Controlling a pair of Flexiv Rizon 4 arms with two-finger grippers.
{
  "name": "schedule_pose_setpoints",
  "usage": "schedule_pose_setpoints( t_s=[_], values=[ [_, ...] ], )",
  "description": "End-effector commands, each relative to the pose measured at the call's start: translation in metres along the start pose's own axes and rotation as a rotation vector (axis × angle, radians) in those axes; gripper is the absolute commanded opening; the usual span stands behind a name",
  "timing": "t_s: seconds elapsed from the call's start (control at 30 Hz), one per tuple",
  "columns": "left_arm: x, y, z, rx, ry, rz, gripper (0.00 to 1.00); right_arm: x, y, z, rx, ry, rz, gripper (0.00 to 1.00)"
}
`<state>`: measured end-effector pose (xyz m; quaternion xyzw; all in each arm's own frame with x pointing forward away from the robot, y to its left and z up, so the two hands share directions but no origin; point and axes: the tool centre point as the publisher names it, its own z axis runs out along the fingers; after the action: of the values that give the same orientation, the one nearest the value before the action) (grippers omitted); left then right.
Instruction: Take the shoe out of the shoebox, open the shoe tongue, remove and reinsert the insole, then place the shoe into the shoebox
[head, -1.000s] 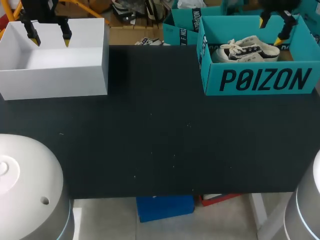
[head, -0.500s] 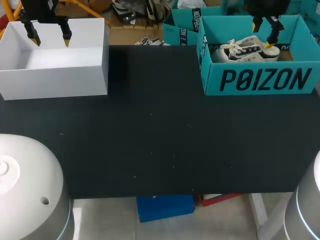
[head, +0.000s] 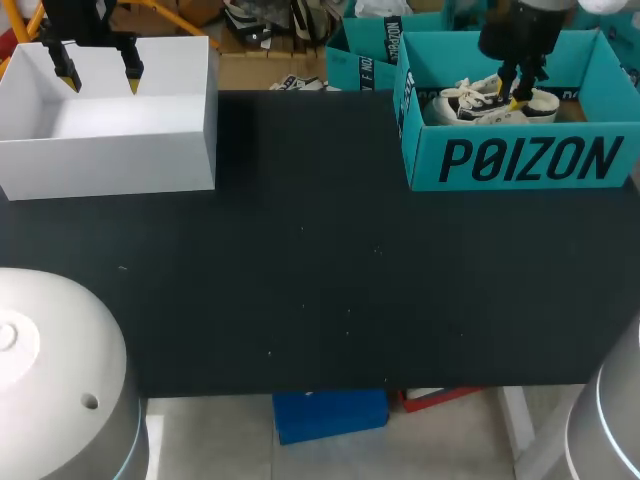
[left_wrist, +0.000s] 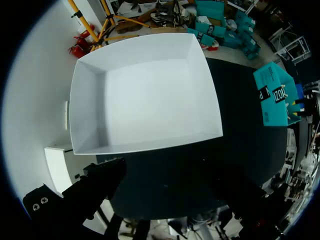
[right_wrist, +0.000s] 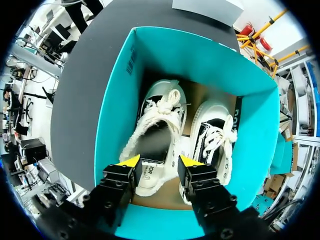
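Note:
A teal shoebox (head: 520, 160) stands at the table's back right with a pair of white and black canvas shoes in it. My right gripper (head: 510, 90) is down inside the box. In the right wrist view, its yellow fingertips (right_wrist: 131, 161) straddle the heel of the frayed-edged shoe (right_wrist: 157, 125), but my right gripper (right_wrist: 160, 161) is still part open and not yet gripping it. The second shoe (right_wrist: 215, 135) lies beside it, against the box wall (right_wrist: 115, 100). My left gripper (head: 100, 82) hangs open over a white box at the back left, holding nothing.
The white box (head: 110, 165) is open-topped and empty, as the left wrist view shows (left_wrist: 85, 110). Between the two boxes lies the black table (head: 320, 280). The shoebox's tall walls enclose the right gripper on all sides.
My right gripper came down and leftward into the shoebox, and its fingers narrowed above the shoe's heel. The left arm has not moved.

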<state>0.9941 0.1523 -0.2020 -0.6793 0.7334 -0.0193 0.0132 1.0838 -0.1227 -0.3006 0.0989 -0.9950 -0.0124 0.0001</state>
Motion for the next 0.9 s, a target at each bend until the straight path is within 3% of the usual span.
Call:
schedule_pose_setpoints(
  t_s=[0.03,0.1,0.17,0.33,0.67,0.9],
  values=[
    [0.0,0.001,-0.001,0.0,-0.001,-0.001,1.0,-0.01,-0.003,0.016,-0.013,0.009,-0.002,0.44],
    [0.0,0.001,-0.001,0.0,-0.001,-0.001,1.0,-0.014,-0.005,0.02,-0.016,0.011,-0.005,0.44],
    [0.0,0.001,-0.001,0.0,-0.001,-0.001,1.0,-0.017,-0.006,0.024,-0.016,0.014,-0.009,0.38],
    [0.0,0.001,-0.001,0.0,-0.001,-0.001,1.0,-0.02,-0.009,0.036,-0.026,0.029,-0.015,0.45],
    [0.0,0.001,-0.001,0.0,-0.001,-0.001,1.0,-0.028,-0.009,0.061,-0.053,0.047,-0.022,0.45],
    [0.0,0.001,-0.001,0.0,-0.001,-0.001,1.0,-0.032,-0.01,0.082,-0.076,0.053,-0.013,0.38]
  ],
)
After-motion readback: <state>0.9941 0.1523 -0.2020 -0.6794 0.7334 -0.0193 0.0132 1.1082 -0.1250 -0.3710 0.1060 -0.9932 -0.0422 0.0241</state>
